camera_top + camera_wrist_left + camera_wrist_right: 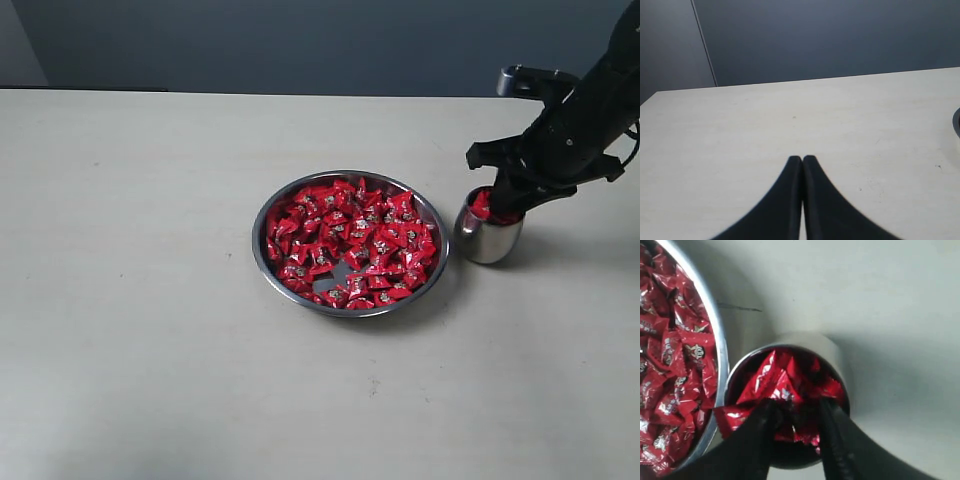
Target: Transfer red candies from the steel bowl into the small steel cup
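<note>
Exterior view: the steel bowl [262, 262] sits mid-table, heaped with red candies [352, 240] save for one bare patch of metal toward its near side. The small steel cup [487, 240] stands just beside it on the right, on the pale table [130, 300]; whether the two touch cannot be told. The right gripper [497, 205] reaches down into the cup's mouth, where red wrappers show at and above the rim. Right wrist view: the cup [805, 340] is filled nearly to the brim with candies [775, 377]. The gripper [797, 407] has its fingers [765, 432] parted by a narrow gap with crinkled red foil between them; whether they pinch a candy or have let it go cannot be told. The bowl's rim [720, 355] curves alongside. Left wrist view: the left gripper [802, 160] hangs over bare table, fingers pressed together and holding nothing. Handling, as judged: each candy looks light, with a slick, crinkly wrapper that yields under pressure and may slip, so the firmer middle of a piece is a better place to pinch than a loose wrapper end. Pieces in the bowl overlap, so a top-lying one with free sides suits a narrow grasp, though neighbours may lift with it. With the cup this full, a further candy may slide off the heap.
</note>
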You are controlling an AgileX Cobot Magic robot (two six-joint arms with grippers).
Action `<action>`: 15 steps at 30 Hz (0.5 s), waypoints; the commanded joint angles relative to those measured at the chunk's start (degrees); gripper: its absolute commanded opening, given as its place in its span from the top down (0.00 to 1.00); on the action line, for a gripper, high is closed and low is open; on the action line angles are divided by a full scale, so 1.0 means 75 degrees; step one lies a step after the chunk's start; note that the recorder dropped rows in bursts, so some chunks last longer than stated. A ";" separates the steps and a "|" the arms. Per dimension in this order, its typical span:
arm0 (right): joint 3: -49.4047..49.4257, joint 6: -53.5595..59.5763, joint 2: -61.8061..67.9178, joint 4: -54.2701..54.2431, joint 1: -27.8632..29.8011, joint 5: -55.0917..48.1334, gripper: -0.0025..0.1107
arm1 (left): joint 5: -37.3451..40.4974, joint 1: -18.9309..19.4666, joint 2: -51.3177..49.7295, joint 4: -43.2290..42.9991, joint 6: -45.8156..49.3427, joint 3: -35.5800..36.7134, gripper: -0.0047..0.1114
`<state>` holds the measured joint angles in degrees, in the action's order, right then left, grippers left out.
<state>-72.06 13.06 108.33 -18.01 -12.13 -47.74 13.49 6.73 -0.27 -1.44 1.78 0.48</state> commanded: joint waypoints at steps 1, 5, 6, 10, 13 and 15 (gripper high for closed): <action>0.0015 0.0062 -0.0242 -0.0006 0.0050 -0.0069 0.70 | -0.0034 0.0016 0.0037 -0.0015 -0.0013 -0.0064 0.96; 0.0015 0.0062 -0.0513 0.0025 0.0050 -0.0069 0.73 | -0.0034 0.0016 0.0037 -0.0015 -0.0013 -0.0064 0.96; 0.0015 0.0062 -0.0571 0.0064 0.0050 -0.0069 0.73 | -0.0034 0.0016 0.0037 -0.0015 -0.0013 -0.0064 0.96; 0.0015 0.0062 -0.0818 0.0266 0.0050 -0.0071 0.73 | -0.0034 0.0016 0.0037 -0.0015 -0.0013 -0.0064 0.96; 0.0015 0.0062 -0.0949 0.0303 0.0050 -0.0085 0.73 | -0.0034 0.0016 0.0037 -0.0015 -0.0013 -0.0064 0.96; 0.0015 0.0062 -0.1040 0.0303 0.0050 -0.0119 0.73 | -0.0034 0.0016 0.0037 -0.0015 -0.0013 -0.0064 0.96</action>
<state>-72.06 13.17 101.88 -16.45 -12.13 -48.28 13.49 6.73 -0.27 -1.44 1.78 0.48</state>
